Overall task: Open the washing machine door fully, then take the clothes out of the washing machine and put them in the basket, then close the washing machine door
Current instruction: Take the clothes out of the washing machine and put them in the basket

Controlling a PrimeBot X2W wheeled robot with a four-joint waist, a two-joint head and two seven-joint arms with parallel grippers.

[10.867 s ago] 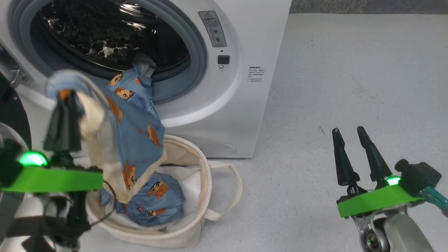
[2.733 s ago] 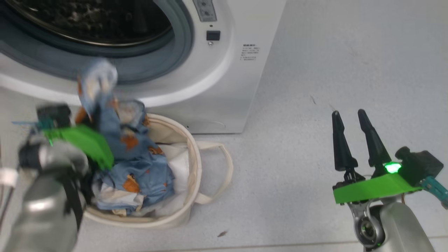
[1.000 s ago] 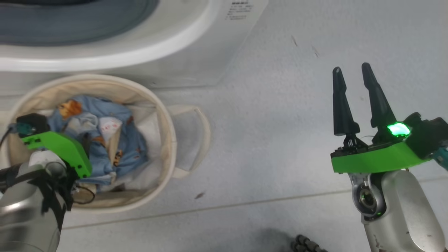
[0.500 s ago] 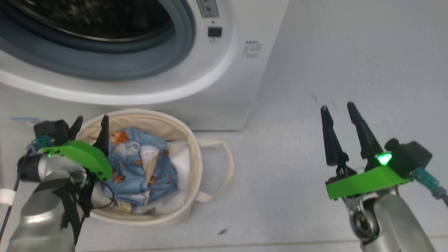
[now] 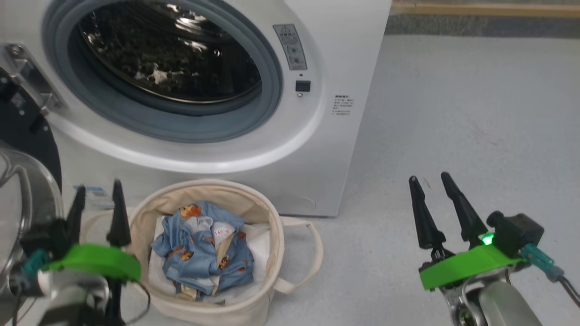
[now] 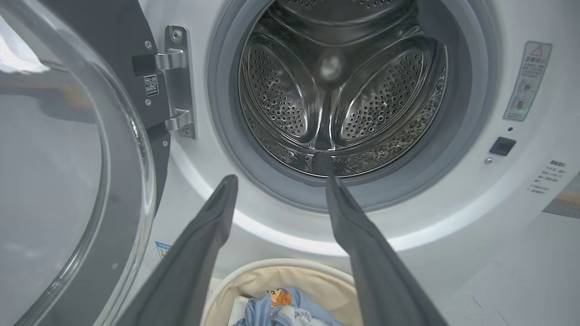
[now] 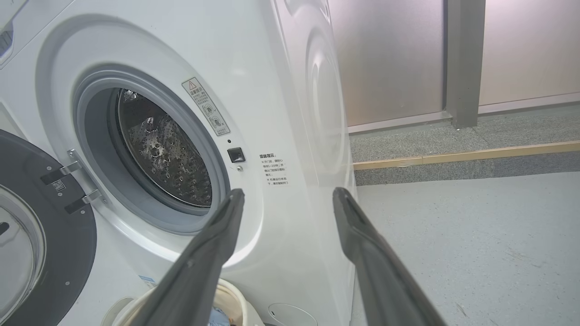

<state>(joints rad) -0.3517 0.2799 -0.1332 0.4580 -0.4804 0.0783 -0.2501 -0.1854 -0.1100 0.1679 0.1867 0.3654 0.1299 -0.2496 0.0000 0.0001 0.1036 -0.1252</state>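
Note:
The white washing machine (image 5: 326, 149) stands with its steel drum (image 6: 340, 95) bare. Its door (image 6: 59, 181), a black ring around clear glass, hangs swung out on the left, also seen in the head view (image 5: 22, 163) and the right wrist view (image 7: 41, 253). The cream basket (image 5: 272, 226) sits on the floor in front of the machine, holding the blue bear-print clothes (image 5: 204, 249). My left gripper (image 5: 97, 194) is open and holds nothing, just left of the basket rim and pointing at the drum (image 6: 278, 181). My right gripper (image 5: 430, 181) hovers open over the floor to the right (image 7: 287, 192).
A white sheet (image 5: 260, 244) lines the basket under the clothes. Grey floor (image 5: 476, 127) spreads to the right of the machine. A wooden strip (image 7: 466, 156) and a raised carpeted step run along the far wall behind it.
My left gripper has let go of the clothes, which now lie in the basket, and is clear of it. The head camera has tilted up, bringing drum and door into view.

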